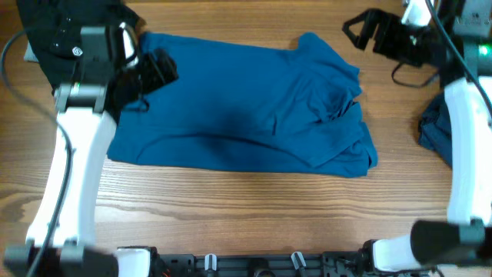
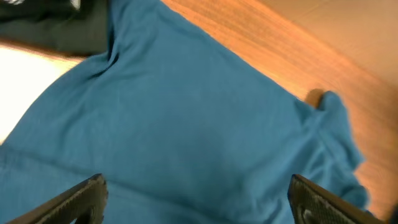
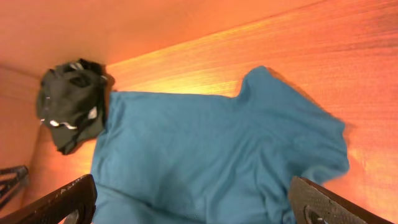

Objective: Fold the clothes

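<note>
One T-shirt [image 1: 238, 108] lies lengthwise left to right, bunched end rightward.

- Wooden table [image 1: 231, 192] — warm brown, its grain running left to right in the overhead view.
- Mid-blue T-shirt [image 1: 246, 108] lies flat across its middle, rumpled at the right end.
- Darker blue garment [image 1: 434, 131] — bunched near the right edge, apart from the T-shirt.
</note>
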Controlling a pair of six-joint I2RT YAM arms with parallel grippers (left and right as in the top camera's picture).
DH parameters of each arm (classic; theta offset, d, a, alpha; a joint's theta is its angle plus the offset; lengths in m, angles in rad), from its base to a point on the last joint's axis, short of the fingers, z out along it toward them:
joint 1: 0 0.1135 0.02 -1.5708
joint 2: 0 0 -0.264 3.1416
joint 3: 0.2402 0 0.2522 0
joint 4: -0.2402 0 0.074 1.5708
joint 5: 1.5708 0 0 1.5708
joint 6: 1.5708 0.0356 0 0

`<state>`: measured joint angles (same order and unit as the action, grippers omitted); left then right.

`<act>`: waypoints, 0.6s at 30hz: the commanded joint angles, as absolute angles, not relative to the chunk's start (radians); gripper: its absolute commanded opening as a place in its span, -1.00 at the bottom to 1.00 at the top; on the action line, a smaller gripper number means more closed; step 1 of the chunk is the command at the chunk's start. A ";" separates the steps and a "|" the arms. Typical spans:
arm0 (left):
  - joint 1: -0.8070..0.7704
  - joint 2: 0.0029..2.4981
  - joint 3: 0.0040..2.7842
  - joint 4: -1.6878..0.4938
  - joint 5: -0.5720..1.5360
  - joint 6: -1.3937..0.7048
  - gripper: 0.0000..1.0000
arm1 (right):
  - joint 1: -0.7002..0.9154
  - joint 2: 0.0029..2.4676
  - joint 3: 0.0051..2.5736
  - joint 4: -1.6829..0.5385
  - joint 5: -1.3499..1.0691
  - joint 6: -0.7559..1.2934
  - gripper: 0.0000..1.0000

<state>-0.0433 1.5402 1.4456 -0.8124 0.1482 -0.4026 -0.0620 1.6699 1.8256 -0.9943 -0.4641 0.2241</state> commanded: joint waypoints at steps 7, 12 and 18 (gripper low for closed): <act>-0.012 1.943 1.629 -0.670 0.032 -0.321 0.99 | -0.048 2.090 1.964 -0.908 -0.416 0.157 0.99; 0.007 2.065 1.629 -0.545 0.031 -0.321 0.99 | -0.014 2.195 1.964 -0.830 -0.313 0.155 0.99; 0.009 2.125 1.629 -0.387 -0.012 -0.321 0.99 | 0.009 2.249 1.964 -0.757 -0.242 0.133 0.99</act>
<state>0.0086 2.1124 1.6142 -0.4301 0.0357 -0.3412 -0.0029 2.2208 1.9327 -0.7841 -0.3115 0.1699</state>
